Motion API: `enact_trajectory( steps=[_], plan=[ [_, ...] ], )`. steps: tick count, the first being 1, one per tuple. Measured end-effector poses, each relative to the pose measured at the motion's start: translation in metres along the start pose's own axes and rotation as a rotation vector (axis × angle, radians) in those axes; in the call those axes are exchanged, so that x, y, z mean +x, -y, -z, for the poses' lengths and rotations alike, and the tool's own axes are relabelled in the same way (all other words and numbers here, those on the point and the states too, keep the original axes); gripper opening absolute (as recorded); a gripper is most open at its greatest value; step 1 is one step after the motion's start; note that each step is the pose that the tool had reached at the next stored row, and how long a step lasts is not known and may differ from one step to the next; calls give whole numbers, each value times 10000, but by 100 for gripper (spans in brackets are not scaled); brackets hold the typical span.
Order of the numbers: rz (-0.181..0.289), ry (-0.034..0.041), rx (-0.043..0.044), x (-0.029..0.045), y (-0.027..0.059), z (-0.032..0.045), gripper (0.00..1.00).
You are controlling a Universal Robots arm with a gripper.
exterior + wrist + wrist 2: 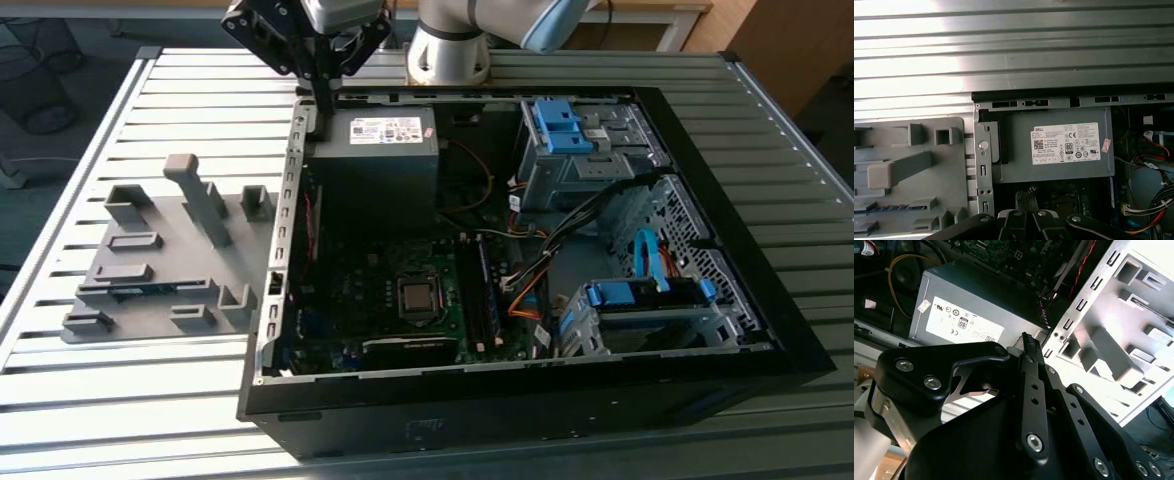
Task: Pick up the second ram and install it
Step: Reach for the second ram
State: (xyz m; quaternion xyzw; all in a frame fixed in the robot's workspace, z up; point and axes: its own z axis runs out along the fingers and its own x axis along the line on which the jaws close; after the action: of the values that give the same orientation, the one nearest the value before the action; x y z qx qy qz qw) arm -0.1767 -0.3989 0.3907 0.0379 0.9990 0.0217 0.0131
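Evidently the black two-fingered gripper (324, 95) hung empty, fingertips pressed together, over the rim of the open black computer case (534, 405); the second ram (144, 291), a thin blue-green circuit strip, lay slotted in the grey plastic holder tray (174, 262), well apart toward the exterior view's left; picking it cleanly likely called for fingers squared across its middle, then a straight lift.

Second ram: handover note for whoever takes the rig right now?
Gripper: jaws look closed with nothing between them. It hangs over the grey metal power supply box, at the edge of the open black computer case.
Second ram, the thin blue-green circuit-board strip: sits in a slot of the grey plastic holder tray, beside the case.
Done: nothing for this ram.
Left: pick-up and install.
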Motion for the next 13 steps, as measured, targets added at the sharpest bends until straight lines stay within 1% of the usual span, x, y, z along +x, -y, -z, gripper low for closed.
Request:
enact_trajectory(
  steps=[13],
  plan=[
    [0, -2, 0, 43, 3, -7, 11]
  ],
)
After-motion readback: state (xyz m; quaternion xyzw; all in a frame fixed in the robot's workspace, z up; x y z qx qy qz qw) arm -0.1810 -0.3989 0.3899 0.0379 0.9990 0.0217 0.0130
